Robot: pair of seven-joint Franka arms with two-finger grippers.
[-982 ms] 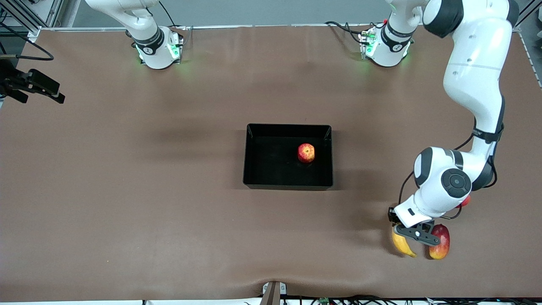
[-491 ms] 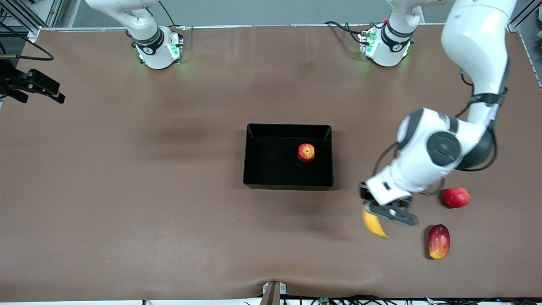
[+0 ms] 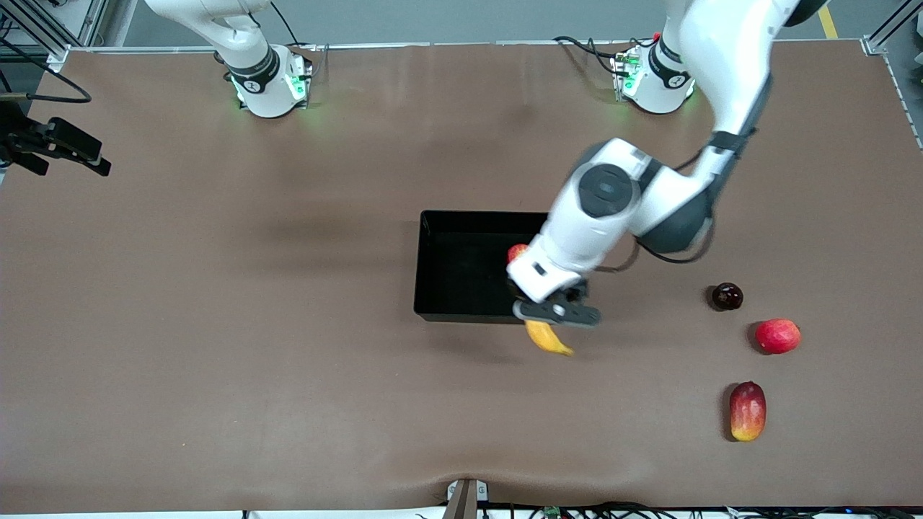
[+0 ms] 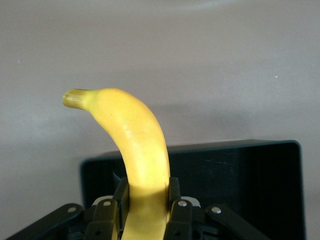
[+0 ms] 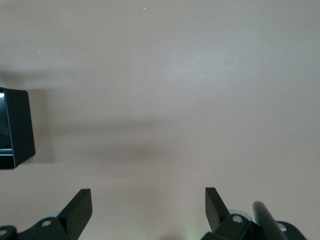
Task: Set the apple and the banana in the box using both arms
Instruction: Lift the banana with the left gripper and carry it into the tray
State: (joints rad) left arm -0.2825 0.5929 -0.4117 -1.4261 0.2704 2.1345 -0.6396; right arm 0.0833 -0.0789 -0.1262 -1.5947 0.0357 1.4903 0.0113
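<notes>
Brown matte worktop [image 3: 288,324] carried everything. White jointed left arm [image 3: 728,79] reached from its base down over the shallow rectangular glossy black plastic box [image 3: 461,267], which sat mid-worktop. White jointed right arm [image 3: 223,29] waited near its base; only its base end and its gripper showed in the front view

Left pincer [image 3: 557,311] hung over the box wall nearest the front camera, at the corner toward the left arm's end of the worktop. Its fingers [image 4: 172,192] were clamped on the single curved plain yellow banana [image 3: 548,337], gripping it low on the body; the free end with the stem stub stuck out past the box edge over bare worktop. Left wrist view showed the banana [image 4: 137,150] pinched between both pads with the box [image 4: 240,180] under it

Right pincer [image 5: 148,205] sat over bare worktop with fingers spread wide apart, gripping nothing; a corner of the box [image 5: 15,127] showed in its wrist view

Small round red apple with yellow streaks [image 3: 516,252] lay inside the box, mostly hidden by the left arm's wrist, only a sliver visible

Toward the left arm's end of the worktop, well apart from the box: oblong red-yellow mango [image 3: 747,411] nearest the front camera, smooth pinkish-red round fruit [image 3: 777,336] farther from it, small dark round fruit [image 3: 727,296] farther still
</notes>
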